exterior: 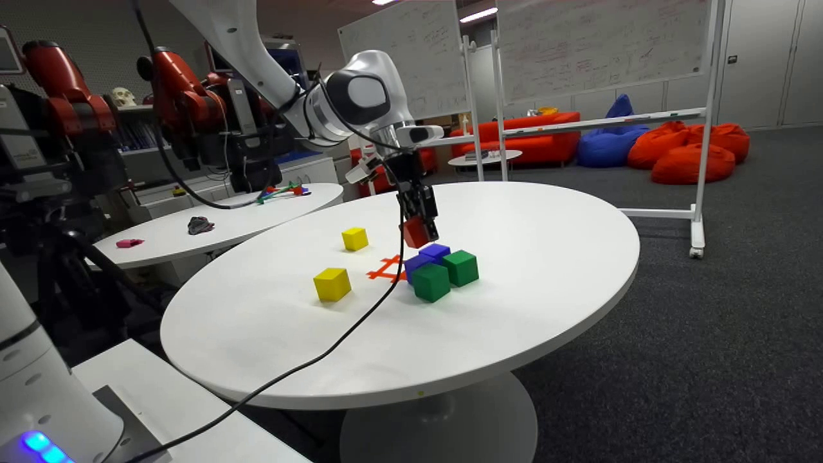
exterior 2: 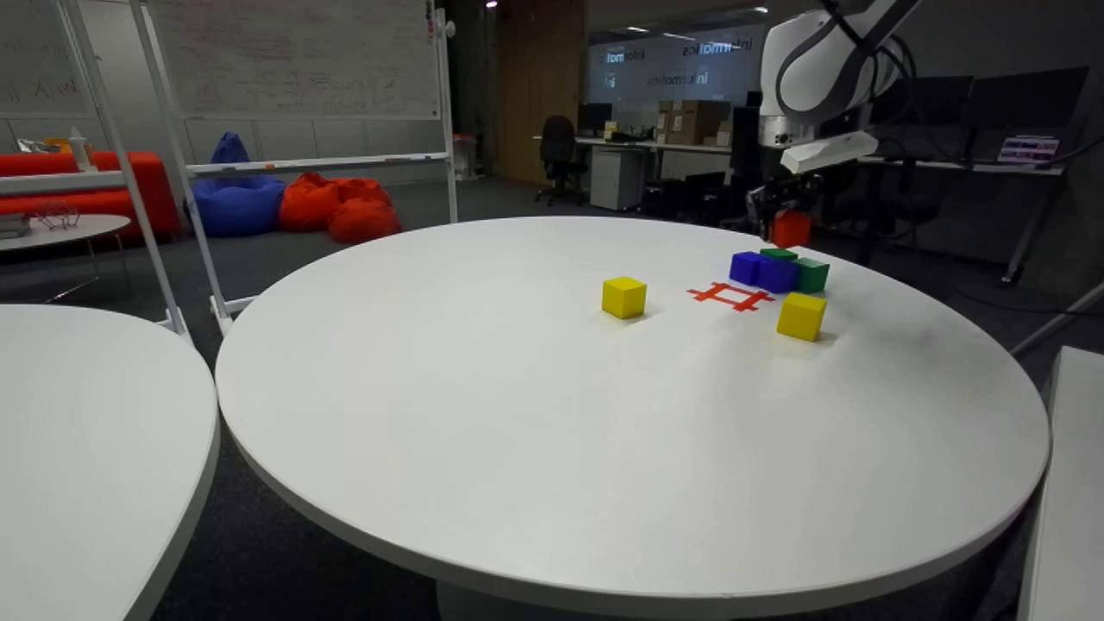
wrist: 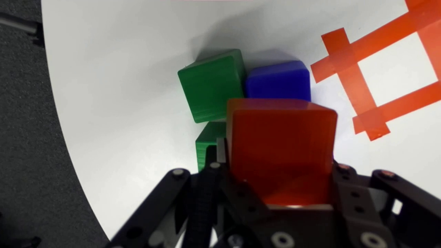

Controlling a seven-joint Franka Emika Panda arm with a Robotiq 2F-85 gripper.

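Left of centre in an exterior view, nearer yellow cube [exterior: 332, 285] and farther yellow cube [exterior: 355, 238] sit apart on the round white table [exterior: 257, 321]; then, mid-frame, a red tape outline [exterior: 392, 277], and just right of it two blue cubes [exterior: 419, 265] and two green cubes [exterior: 432, 283], bunched, likely for compactness. Red cube [wrist: 284, 137] aloft over that bunch, right of centre in the wrist view, gripped across opposite faces, presumably since flat sides hold square. Gripper [wrist: 280, 162], lower part of same frame: jaws parted by the cube's width, clamped on it, no other contact seen.
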